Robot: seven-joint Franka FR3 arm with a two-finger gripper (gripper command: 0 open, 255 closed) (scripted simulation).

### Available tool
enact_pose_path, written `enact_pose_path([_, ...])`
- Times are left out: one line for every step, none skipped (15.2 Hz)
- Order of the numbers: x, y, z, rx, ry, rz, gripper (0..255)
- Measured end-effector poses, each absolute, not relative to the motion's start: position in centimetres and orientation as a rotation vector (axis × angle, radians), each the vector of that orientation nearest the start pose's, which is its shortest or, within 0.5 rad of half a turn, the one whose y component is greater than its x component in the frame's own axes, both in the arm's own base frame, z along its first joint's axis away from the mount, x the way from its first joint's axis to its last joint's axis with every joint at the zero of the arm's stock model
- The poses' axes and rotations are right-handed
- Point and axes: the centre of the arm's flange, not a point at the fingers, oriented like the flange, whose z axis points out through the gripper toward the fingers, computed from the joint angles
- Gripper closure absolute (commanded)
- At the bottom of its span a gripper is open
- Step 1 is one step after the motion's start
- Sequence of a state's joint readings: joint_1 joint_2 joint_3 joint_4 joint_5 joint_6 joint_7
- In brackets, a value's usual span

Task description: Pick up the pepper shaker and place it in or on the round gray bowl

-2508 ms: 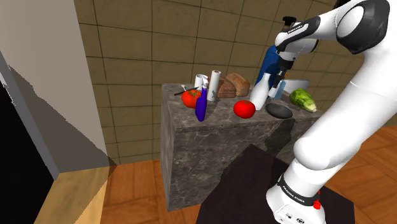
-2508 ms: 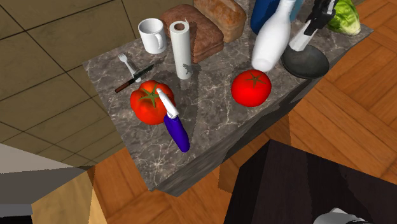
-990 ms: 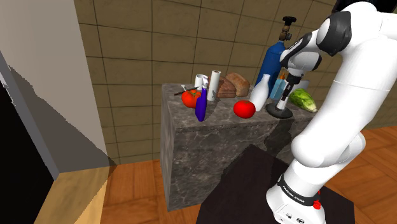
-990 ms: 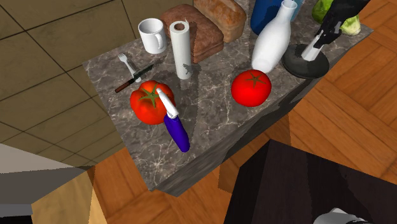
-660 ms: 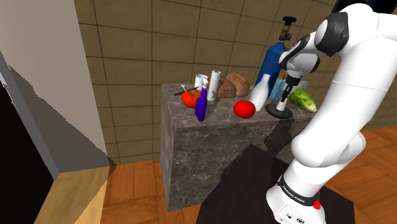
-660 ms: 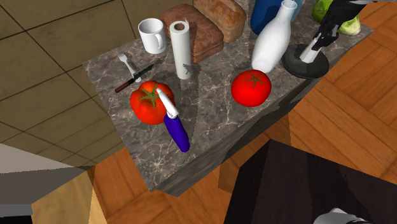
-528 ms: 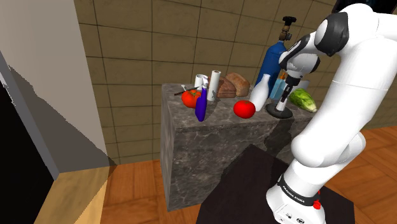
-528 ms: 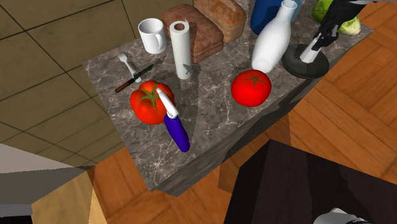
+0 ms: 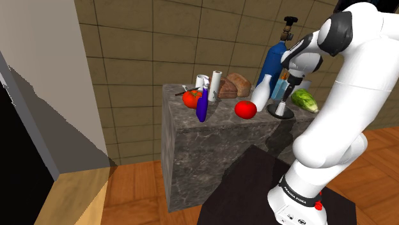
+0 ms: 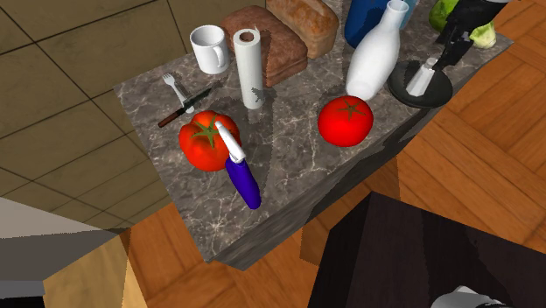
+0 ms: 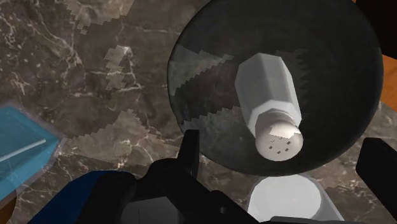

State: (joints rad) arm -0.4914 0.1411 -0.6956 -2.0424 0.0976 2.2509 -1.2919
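Evidently the placing step is at its end: the gripper (image 11: 283, 145) is seen with its fingers (image 11: 189, 151) spread wide, and nothing is pinched between them. The shaker (image 11: 269, 104), drawn pale grey with a holed white cap, lies in the gap between the fingers but is touched by neither, so it is not held. It is stood on its base inside the bowl (image 11: 210, 83), cap up toward the hand, a little off the bowl's middle and toward the side nearer the counter's edge. In the second exterior view the fingertips are seen just above and beside the cap, with the bowl set at the counter (image 10: 289, 166) corner and a white bottle (image 10: 374, 57) just beside it. A blue cylinder (image 10: 363, 17) and a lettuce (image 10: 477, 31) are found close behind, and a tomato (image 10: 346, 121) near the bottle's foot. The task is judged to be as good as done, provided the shaker is left standing. What is called for next is a straight lift of the hand along the shaker's axis, with the fingers kept apart, so that the cap is not clipped and the bottle is not brushed. Sideways travel is best put off until the fingertips are well above the cap.
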Motion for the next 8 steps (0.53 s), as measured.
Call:
enact_pose_path([22.8, -53.5, 40.9, -3.241, -0.092, -0.038, 0])
enact_pose_path([22.9, -53.5, 42.0, -3.241, -0.092, -0.038, 0])
enact_pose_path([22.8, -53.3, 43.2, -3.241, -0.093, -0.038, 0])
enact_pose_path([22.8, -53.2, 43.7, -3.241, -0.092, -0.038, 0])
enact_pose_path([22.8, -53.2, 43.9, -3.241, -0.092, -0.038, 0])
enact_pose_path([22.8, -53.1, 44.1, -3.241, -0.092, -0.037, 0])
enact_pose_path([22.8, -53.1, 44.1, -3.241, -0.092, -0.037, 0])
enact_pose_path([22.8, -53.1, 44.1, -3.241, -0.092, -0.037, 0])
